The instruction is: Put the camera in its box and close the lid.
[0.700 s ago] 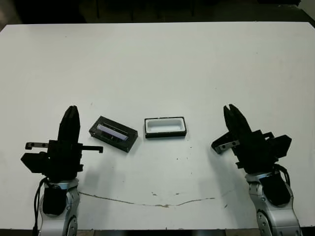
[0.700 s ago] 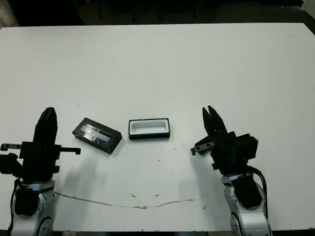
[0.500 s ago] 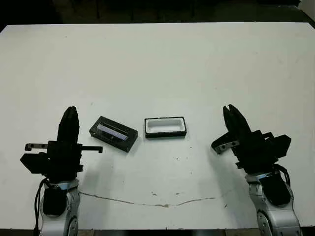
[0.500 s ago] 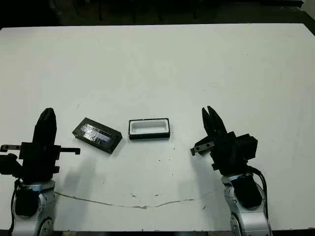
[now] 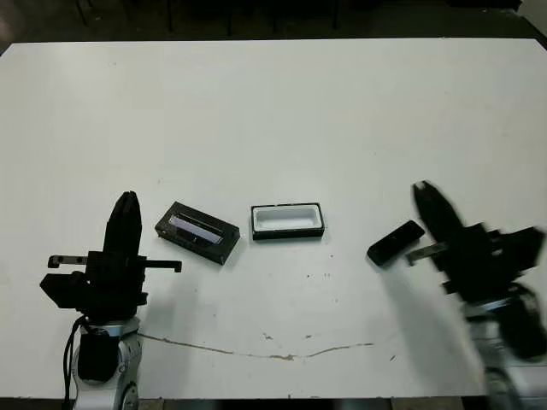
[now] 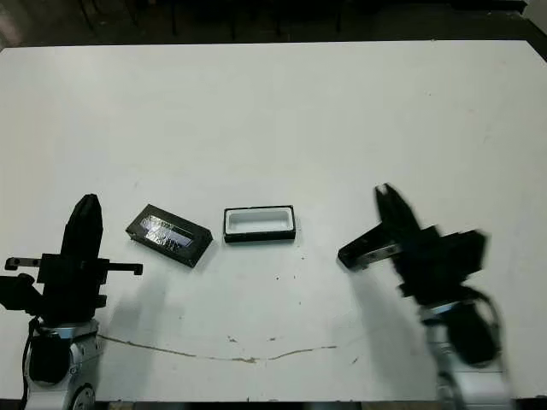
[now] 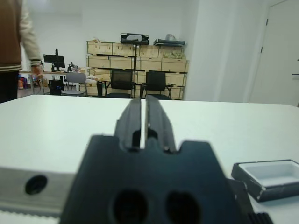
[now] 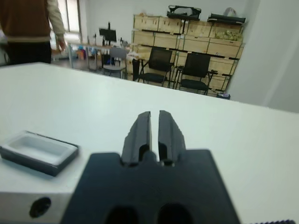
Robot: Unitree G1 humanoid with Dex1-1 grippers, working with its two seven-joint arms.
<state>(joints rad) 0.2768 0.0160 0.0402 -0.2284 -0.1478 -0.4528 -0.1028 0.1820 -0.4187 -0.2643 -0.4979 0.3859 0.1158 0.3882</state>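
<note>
The box [image 5: 287, 221], a black tray with white lining, lies open at the table's middle; it also shows as the box [image 8: 37, 151] in the right wrist view. Left of it, the flat black lid [image 5: 197, 231] lies at an angle with its glossy strip up. The camera [image 5: 396, 243], a slim dark bar, lies on the table right of the box; no lit screen shows. My right gripper [image 5: 425, 192] is blurred, just right of the camera, fingers [image 8: 140, 130] pressed together and empty. My left gripper [image 5: 126, 203] stands shut and empty, left of the lid.
A thin crack line [image 5: 256, 352] runs along the white table [image 5: 273, 111] near its front edge. Beyond the table's far side, a person [image 8: 28, 28] stands in a room with chairs and shelves of crates.
My right arm has swung to the right and is blurred, leaving the camera lying uncovered on the table. My left arm has dropped a little. Box and lid have not moved.
</note>
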